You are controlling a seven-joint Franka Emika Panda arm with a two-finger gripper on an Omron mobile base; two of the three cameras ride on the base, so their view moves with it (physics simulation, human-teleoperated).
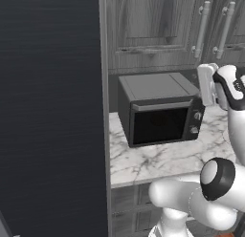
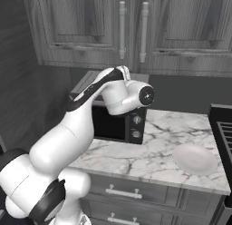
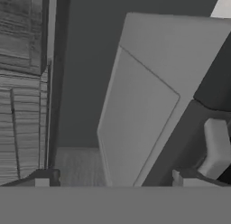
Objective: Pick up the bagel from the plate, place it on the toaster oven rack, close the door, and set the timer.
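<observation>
The oven (image 1: 160,109) sits in the middle of the left base view, on the marble counter (image 1: 158,159), with its door (image 1: 159,122) shut and the silver handle (image 1: 160,105) running along the door's top edge. 2 knobs (image 1: 195,123) sit one above the other at the right of its dark front. In the right base view my arm crosses in front of the oven (image 2: 120,124), hiding most of it; the knobs (image 2: 136,126) peek out just below my wrist.

My claw (image 3: 113,182) looks down over the oven's flat grey top (image 3: 144,105), which fills the center of the hand view. My 2 fingertips (image 3: 45,177) rise at the bottom edge, well apart, with nothing between them.

A white plate (image 2: 195,159) lies at the lower right of the right base view, on the counter (image 2: 154,151), well apart from the oven. I cannot see the bagel on it. Grey cabinets (image 2: 122,29) hang across the top of that view.
</observation>
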